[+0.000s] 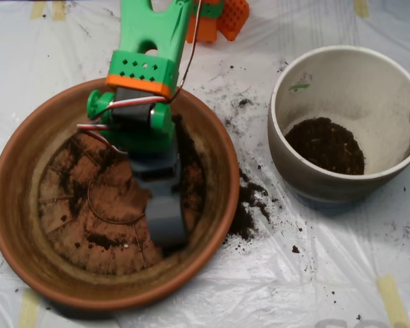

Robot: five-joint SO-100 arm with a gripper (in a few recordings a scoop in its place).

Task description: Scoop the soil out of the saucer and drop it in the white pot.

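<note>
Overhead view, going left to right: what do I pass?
Saucer → pincer down inside the saucer → spilled soil on the sheet beside the saucer's right rim → white pot with soil in its bottom.

The grey clamshell scoop [165, 217] hangs from a green-and-orange arm [150, 48]. Around it, the terracotta-orange saucer [14, 225] shows radial ridges, streaked with dark brown-black soil [190, 174]. Right of it, the off-white pot [389, 89] bears a green mark.

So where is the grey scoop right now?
In the overhead view, the grey clamshell scoop is down inside the big round terracotta-orange saucer, on its right half, with dark crumbly soil just beside it.
</note>
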